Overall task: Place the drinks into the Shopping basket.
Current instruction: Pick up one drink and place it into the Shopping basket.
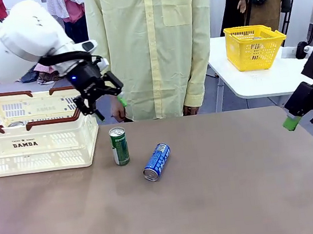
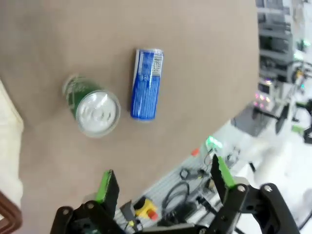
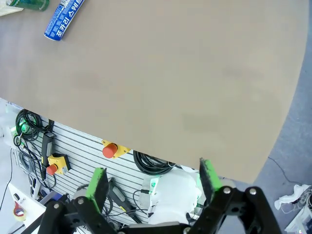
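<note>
On table [image 1: 225, 200], L half: green can [image 1: 119, 146] stands upright just R of Shopping basket [image 1: 41, 158] front corner. Looks apart from it, can't be sure. Blue can [image 1: 156, 162] lies on its side just beside green one, toward table middle; the two are close but not touching.
L wrist view: looks down on green can [image 2: 95, 109] silver top w/ blue can [image 2: 146, 84] lying alongside; cream basket wall at pic edge.
Basket: at robot's L end of table, top open, brown rim unobstructed. Contents too small to tell.
L gripper [image 1: 109, 107]: in the air above & behind green can, by basket's R end. Jaws spread wide, nothing btwn pads [image 2: 106, 187], so empty.
R gripper [image 1: 305, 123]: raised, off table's R edge, well apart from both cans. Jaws fully spread, holds nothing. Its wrist view has bare tabletop ahead, cans far off in a corner.
Person [image 1: 153, 48]: stands at far side, one hand [image 1: 190, 111] down at table edge, not on the cans.
Step (judgement): approach for a pick. L arm looks to be lining up over the cans. Neither can is gripped; both sit outside basket.
Next move calls for: L gripper down over green can (nearest, upright, so a plain side grasp), pads either side of its body, close, lift clear of rim, carry over basket, let go.
After that: blue can lies flat & could roll, so wrist needs turning across its length.
</note>
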You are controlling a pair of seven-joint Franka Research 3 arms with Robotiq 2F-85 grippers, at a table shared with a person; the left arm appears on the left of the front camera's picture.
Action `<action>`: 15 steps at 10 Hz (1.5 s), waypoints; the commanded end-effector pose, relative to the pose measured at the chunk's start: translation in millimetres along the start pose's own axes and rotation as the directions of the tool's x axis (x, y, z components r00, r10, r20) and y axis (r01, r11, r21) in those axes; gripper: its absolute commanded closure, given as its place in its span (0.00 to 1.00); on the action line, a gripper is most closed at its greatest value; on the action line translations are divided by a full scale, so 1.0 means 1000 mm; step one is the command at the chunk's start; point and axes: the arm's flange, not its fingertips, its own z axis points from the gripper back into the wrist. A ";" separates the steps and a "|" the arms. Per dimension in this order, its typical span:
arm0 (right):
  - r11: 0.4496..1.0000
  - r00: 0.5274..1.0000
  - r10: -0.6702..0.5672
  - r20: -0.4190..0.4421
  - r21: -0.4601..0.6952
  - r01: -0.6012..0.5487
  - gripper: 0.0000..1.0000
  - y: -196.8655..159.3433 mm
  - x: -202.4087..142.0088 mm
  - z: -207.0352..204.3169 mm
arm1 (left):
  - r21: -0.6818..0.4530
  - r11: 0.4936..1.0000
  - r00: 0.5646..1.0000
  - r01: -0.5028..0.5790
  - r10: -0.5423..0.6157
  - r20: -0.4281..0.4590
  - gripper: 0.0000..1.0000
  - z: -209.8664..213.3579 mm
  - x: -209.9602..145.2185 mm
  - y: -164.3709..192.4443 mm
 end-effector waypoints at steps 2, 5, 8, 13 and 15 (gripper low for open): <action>1.000 1.000 0.001 -0.003 0.000 -0.001 0.00 0.000 0.000 0.002 | 0.260 0.966 0.995 0.010 -0.036 0.094 0.00 -0.034 -0.003 -0.027; 1.000 1.000 0.001 -0.003 0.000 -0.001 0.00 0.000 0.000 0.002 | 0.472 0.881 0.999 0.025 -0.042 0.024 0.00 -0.057 0.001 -0.033; 1.000 1.000 0.001 -0.003 0.000 -0.001 0.00 0.000 0.000 0.002 | 0.418 0.907 0.996 0.045 -0.071 0.048 0.00 -0.059 -0.003 -0.032; 1.000 1.000 0.001 -0.003 0.000 -0.001 0.00 0.000 0.000 0.002 | 0.537 0.838 0.981 -0.096 -0.010 0.192 0.00 -0.066 -0.014 -0.030; 1.000 1.000 0.001 -0.003 0.000 -0.001 0.00 0.000 0.000 0.002 | 0.576 0.802 0.968 -0.159 0.011 0.252 0.00 -0.076 -0.014 -0.032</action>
